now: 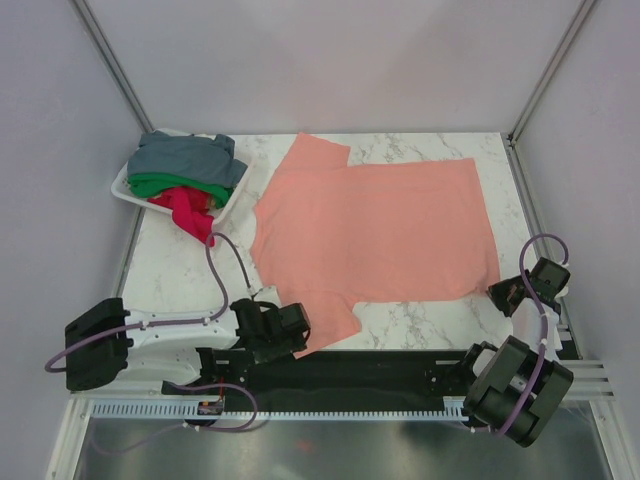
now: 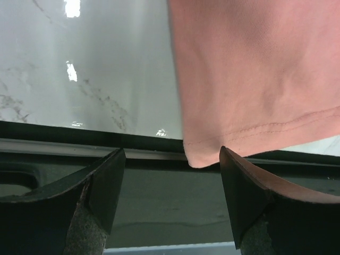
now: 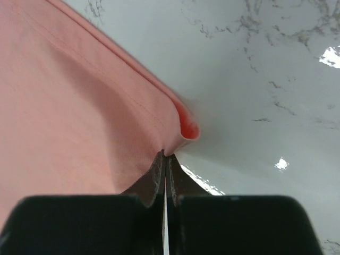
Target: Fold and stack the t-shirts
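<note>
The salmon-pink t-shirt [image 1: 380, 230] lies spread flat across the marble table. My left gripper [image 1: 290, 328] is open beside its near left sleeve; in the left wrist view the sleeve corner [image 2: 202, 154] hangs between the spread jaws, touching neither. My right gripper [image 1: 502, 292] is shut on the shirt's near right hem corner; the right wrist view shows the hem [image 3: 178, 133] pinched at the fingertips [image 3: 159, 175]. The grey-blue shirt [image 1: 185, 155], green shirt [image 1: 165, 184] and red shirt [image 1: 190, 210] lie crumpled in the basket.
The white mesh basket [image 1: 122, 190] stands at the far left of the table. A black rail [image 1: 380, 365] with the arm bases runs along the near edge. Bare marble [image 1: 180, 270] lies left of the pink shirt.
</note>
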You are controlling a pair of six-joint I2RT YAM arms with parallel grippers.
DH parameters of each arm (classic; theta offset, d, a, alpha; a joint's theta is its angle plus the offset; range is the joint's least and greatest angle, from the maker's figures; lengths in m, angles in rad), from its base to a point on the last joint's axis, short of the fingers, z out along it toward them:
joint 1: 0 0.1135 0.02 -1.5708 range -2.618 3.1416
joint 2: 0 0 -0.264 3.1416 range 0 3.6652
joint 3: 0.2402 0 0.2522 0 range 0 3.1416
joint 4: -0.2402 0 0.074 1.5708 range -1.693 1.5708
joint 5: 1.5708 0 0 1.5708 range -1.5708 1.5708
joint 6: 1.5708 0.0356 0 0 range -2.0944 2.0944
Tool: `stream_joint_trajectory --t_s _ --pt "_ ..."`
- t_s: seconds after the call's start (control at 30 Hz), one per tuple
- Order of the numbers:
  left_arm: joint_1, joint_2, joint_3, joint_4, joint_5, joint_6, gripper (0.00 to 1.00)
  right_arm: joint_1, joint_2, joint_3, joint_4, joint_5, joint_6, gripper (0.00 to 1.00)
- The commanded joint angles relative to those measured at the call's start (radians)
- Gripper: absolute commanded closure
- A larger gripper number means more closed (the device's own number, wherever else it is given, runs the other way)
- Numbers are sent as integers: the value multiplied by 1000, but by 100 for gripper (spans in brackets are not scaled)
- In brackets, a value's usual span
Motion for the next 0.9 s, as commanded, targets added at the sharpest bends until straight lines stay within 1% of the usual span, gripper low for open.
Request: stream_joint_trajectory --t_s 0.0,0.03,0.17,0.27,0.37,0.4,0.43,0.47,0.53,0.57,0.73,0.83,0.87 --pt "-27 52 0 86 -56 -91 21 -7 7 31 -9 -30 -29 100" --pt "-32 75 -1 121 -57 -94 22 -8 6 32 -9 -30 -29 100" --pt "-40 120 16 178 -83 -85 26 -8 4 29 -3 -42 -34 100" --pt "-41 153 36 200 -110 -79 32 -8 15 29 6 -56 -40 100" --pt "-41 187 57 211 -128 -68 49 -8 21 29 11 -61 -42 100" --pt "-41 195 63 211 -137 -67 60 -8 21 28 11 -61 -43 100" --pt "-41 200 66 214 -142 -65 63 -8 18 28 13 -62 -43 100" --pt "-41 203 74 215 -149 -64 73 -8 13 25 13 -64 -43 100" --pt "-41 197 80 215 -156 -53 83 -8 9 23 13 -70 -43 100" --pt "-41 183 80 215 -153 -47 98 -8 10 25 13 -77 -46 100" --pt "-41 14 62 197 -99 2 98 -8 -14 46 -35 -142 -49 100" --pt "-41 -94 39 154 -76 1 98 -8 -91 65 -111 -160 -68 100" --pt "-41 -124 37 134 -68 1 98 -7 -106 71 -163 -162 -74 100"
